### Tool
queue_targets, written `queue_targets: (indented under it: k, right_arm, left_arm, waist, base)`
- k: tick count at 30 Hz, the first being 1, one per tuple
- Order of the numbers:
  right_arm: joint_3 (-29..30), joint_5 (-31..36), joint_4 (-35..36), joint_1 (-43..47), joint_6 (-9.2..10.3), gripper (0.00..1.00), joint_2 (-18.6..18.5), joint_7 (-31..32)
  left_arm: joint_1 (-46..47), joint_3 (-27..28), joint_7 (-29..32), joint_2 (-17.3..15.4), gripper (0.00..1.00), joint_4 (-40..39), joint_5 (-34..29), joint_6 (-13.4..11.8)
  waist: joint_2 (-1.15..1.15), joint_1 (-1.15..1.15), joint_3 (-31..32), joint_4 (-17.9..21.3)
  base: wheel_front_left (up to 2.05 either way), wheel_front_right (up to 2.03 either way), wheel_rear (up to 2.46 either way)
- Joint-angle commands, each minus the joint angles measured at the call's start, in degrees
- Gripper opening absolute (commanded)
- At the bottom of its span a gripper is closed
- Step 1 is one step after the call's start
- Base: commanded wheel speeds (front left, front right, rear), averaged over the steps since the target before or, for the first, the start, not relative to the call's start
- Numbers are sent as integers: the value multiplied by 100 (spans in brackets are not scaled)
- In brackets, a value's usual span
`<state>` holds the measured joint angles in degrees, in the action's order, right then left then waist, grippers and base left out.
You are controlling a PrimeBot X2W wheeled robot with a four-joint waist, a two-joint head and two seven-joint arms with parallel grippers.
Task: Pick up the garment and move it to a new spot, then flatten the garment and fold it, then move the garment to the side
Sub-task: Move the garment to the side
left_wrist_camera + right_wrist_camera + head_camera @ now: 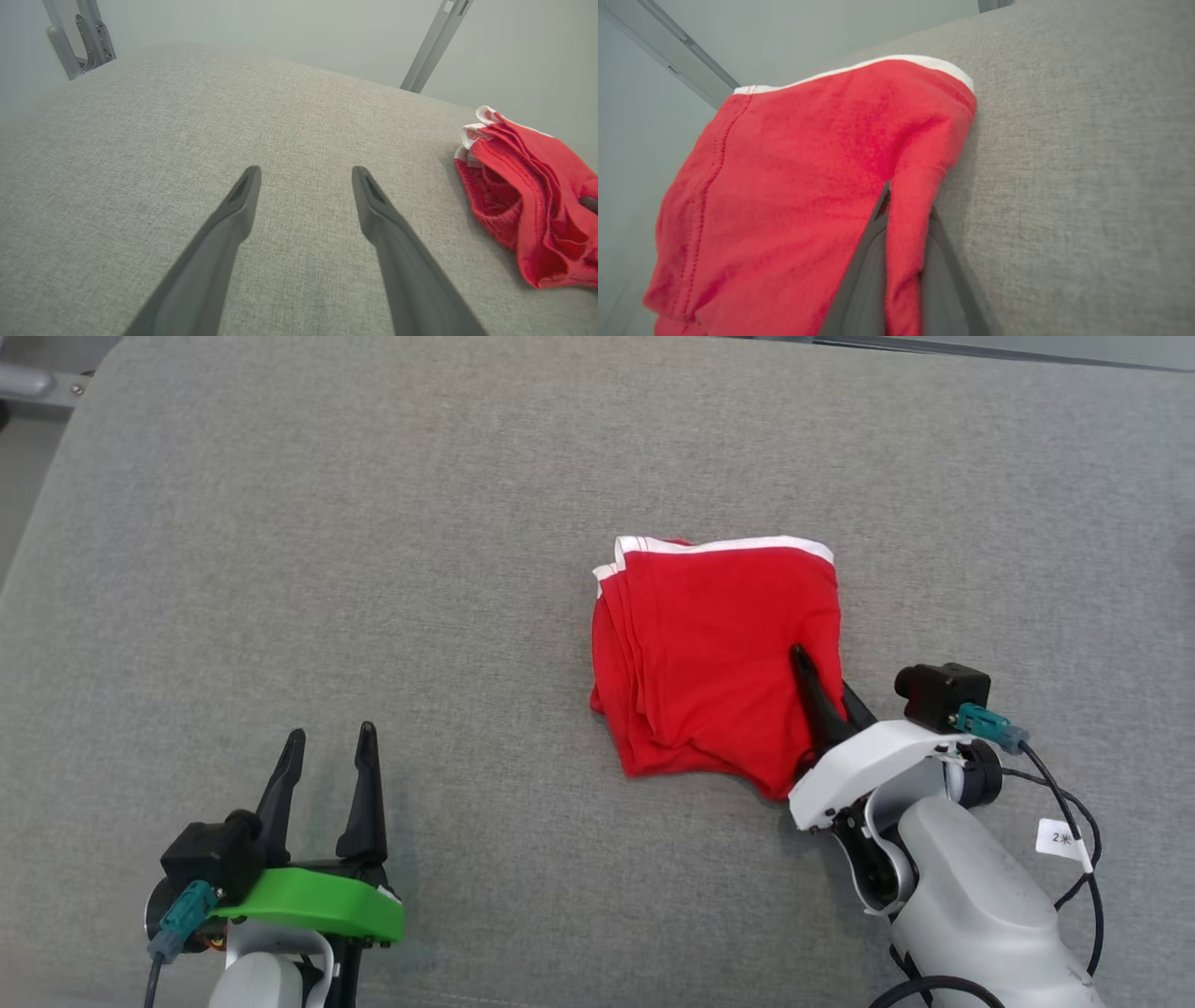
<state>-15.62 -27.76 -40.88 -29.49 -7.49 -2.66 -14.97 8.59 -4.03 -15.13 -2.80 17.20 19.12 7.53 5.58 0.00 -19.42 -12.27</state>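
Your red folded cloth garment with white edge band (714,644): lies just toward 3 o'clock of centre on grey woven-fabric tabletop (373,523), layers stacked. Your right tool (822,679): clamped on garment's 5 o'clock edge, one finger on top, fold of red cloth pinched between fingers. Your left tool (331,730): fingers apart, over tabletop at 7 o'clock, well apart from garment.

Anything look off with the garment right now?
Only mildly: the garment is folded, but its layers fan out unevenly along the left edge and the near edge is rumpled. The right gripper pinches its right edge.
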Motion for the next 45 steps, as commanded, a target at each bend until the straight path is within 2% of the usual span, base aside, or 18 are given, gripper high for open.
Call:
queue_targets:
  k: [1,8,9,10,14,15,18,23,27,31,38,45]
  right_arm:
    - [62,-15,45,140,2,0,-32,-12]
    - [158,9,247,432,2,0,-27,-12]
    - [137,8,297,501,2,0,-28,-12]
    - [111,-29,341,582,2,0,-29,-12]
    - [-15,-93,374,671,2,0,-28,-12]
    - [-15,-93,374,671,2,0,-28,-12]
    - [-139,-159,388,751,2,0,-27,-12]
    - [-326,-222,370,793,2,0,-25,-12]
    - [-448,-229,348,723,2,0,-24,-12]
    - [-563,-74,280,519,2,0,-38,-12]
    - [-853,233,319,-18,2,0,-235,-12]
    - [-769,458,225,-1122,2,0,-760,-12]
  left_arm:
    - [-11,13,3,-21,100,8,-50,-13]
    - [-69,105,3,-23,100,21,-156,-12]
    - [-73,127,3,-22,100,23,-195,-12]
    - [-88,131,3,-22,100,30,-232,-11]
    - [-88,130,3,-21,100,54,-289,-11]
    - [-88,130,3,-21,100,54,-289,-11]
    - [-42,106,3,-21,100,70,-339,-11]
    - [37,49,3,-22,100,72,-388,-11]
    - [113,-18,3,-23,100,101,-431,-11]
    - [200,-91,3,-31,100,109,-482,-11]
    - [326,-105,3,-114,100,133,-496,-11]
    - [494,-155,4,-184,100,107,-539,-10]
  waist:
    - [0,0,172,329]
    - [0,0,356,1260]
    - [0,0,389,1585]
    - [0,0,425,2074]
    - [0,0,454,2715]
    - [0,0,454,2715]
    - [0,0,448,3256]
    - [0,0,394,3703]
    - [0,0,292,3856]
    - [0,0,130,3808]
    - [0,0,-149,3522]
    - [0,0,-513,3065]
  base:
    - [0,0,0]
    - [0,0,0]
    - [0,0,0]
    - [0,0,0]
    - [0,0,0]
    - [0,0,0]
    - [0,0,0]
    - [0,0,0]
    - [0,0,0]
    - [0,0,0]
    - [0,0,0]
    - [0,0,0]
